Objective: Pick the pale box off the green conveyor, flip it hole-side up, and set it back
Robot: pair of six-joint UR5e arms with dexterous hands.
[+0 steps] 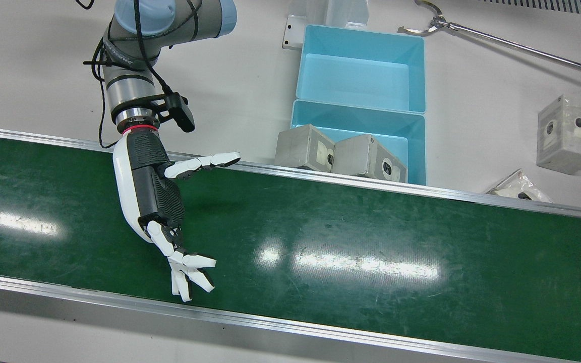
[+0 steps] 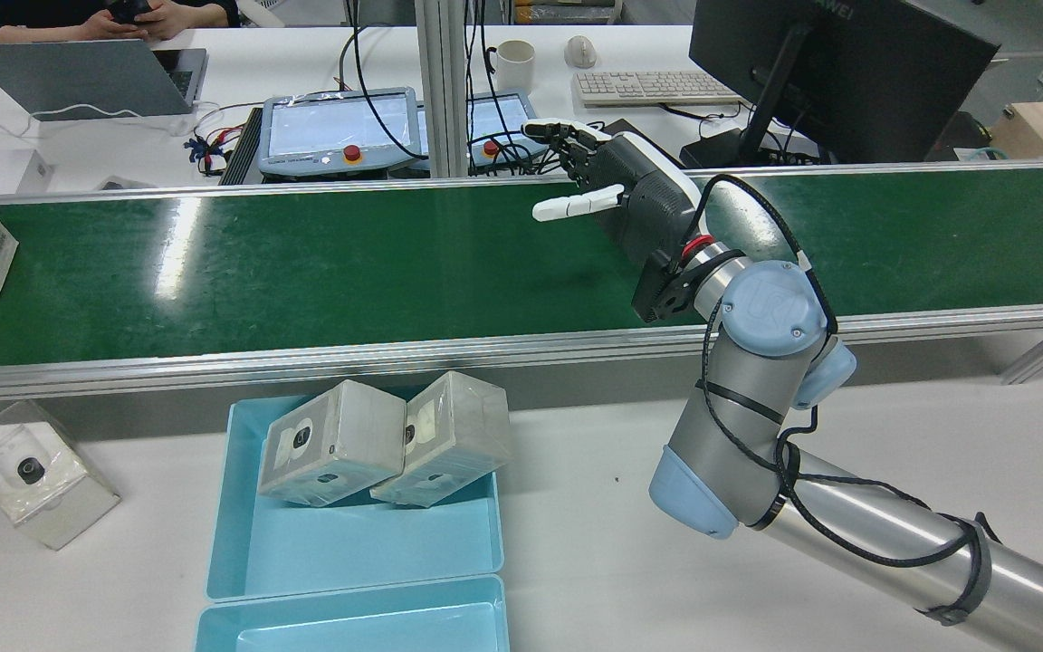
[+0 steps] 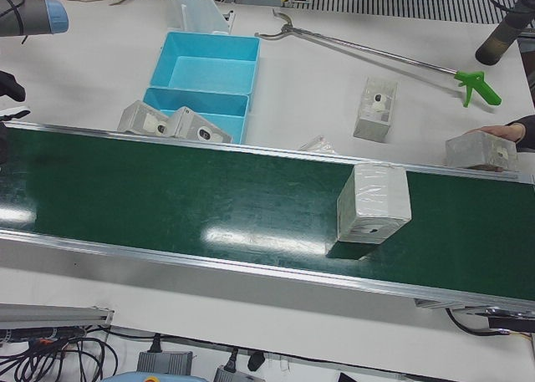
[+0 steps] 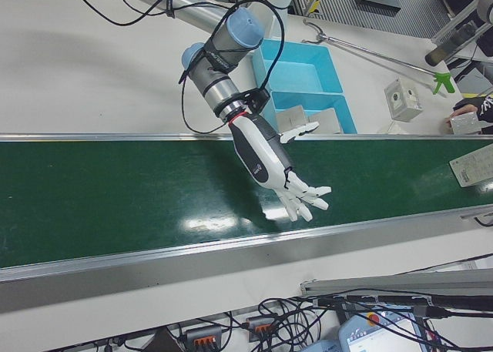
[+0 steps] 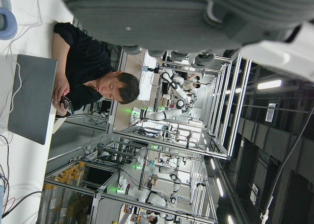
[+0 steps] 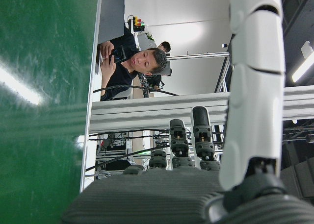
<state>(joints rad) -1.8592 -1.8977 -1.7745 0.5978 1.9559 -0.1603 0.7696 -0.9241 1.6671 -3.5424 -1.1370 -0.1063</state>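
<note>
Pale box (image 3: 374, 202) is sitting on the green conveyor (image 3: 209, 198) in the left-front view, well toward the belt's right end, its round hole out of sight, nothing touching it. Going left to right in that view, two wrapped boxes (image 3: 175, 124) are leaning in the nearer blue bin (image 3: 234, 104) just behind the belt's far rail, a crumpled clear bag (image 3: 322, 145) is lying by the rail, another small box (image 3: 374, 108) is standing on the white desk (image 3: 318, 81) beside a long reach-grabber (image 3: 376, 54), and a person's hand (image 3: 508, 134) is resting on one more box (image 3: 481, 151) at the far right edge.

Over the other half of the belt, the right hand (image 1: 157, 196) is hovering with its fingers (image 1: 189, 275) fanned apart, thumb sticking out sideways, holding nothing. Between it and the box the belt is lying bare and glossy, bounded by two aluminium rails.

The left hand's fingers aren't showing clearly in any view, so I cannot tell how it is standing.
</note>
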